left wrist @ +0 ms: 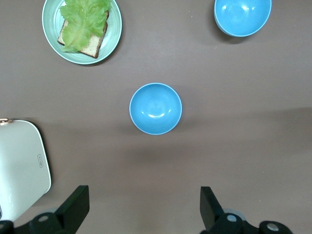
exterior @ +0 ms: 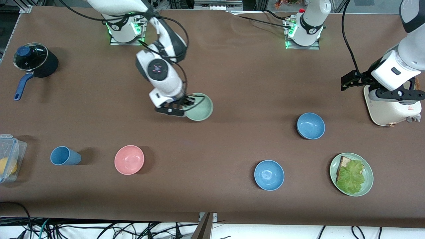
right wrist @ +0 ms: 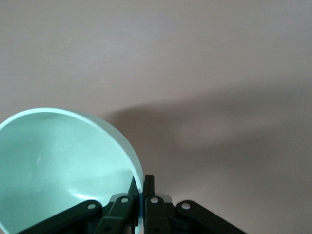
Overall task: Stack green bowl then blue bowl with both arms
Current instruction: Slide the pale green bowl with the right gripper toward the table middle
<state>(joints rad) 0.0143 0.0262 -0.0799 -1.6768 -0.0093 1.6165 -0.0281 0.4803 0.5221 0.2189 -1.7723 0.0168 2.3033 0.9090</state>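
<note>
The pale green bowl (exterior: pixel 200 108) is in the air over mid-table, and my right gripper (exterior: pixel 186 103) is shut on its rim at the side toward the right arm's end. In the right wrist view the rim of the green bowl (right wrist: pixel 63 161) is pinched between the right gripper (right wrist: pixel 142 187) fingers. One blue bowl (exterior: pixel 310 125) stands toward the left arm's end, and a second blue bowl (exterior: pixel 269 175) is nearer the front camera. My left gripper (exterior: pixel 348 81) hangs open and empty in the air over the table beside the first blue bowl (left wrist: pixel 155 108), its fingers (left wrist: pixel 78 197) wide apart.
A green plate (exterior: pixel 368 181) with bread and lettuce and a white appliance (exterior: pixel 391 106) are at the left arm's end. A pink bowl (exterior: pixel 129 159), a blue cup (exterior: pixel 64 156), a clear container (exterior: pixel 10 156) and a lidded black pot (exterior: pixel 33 61) are toward the right arm's end.
</note>
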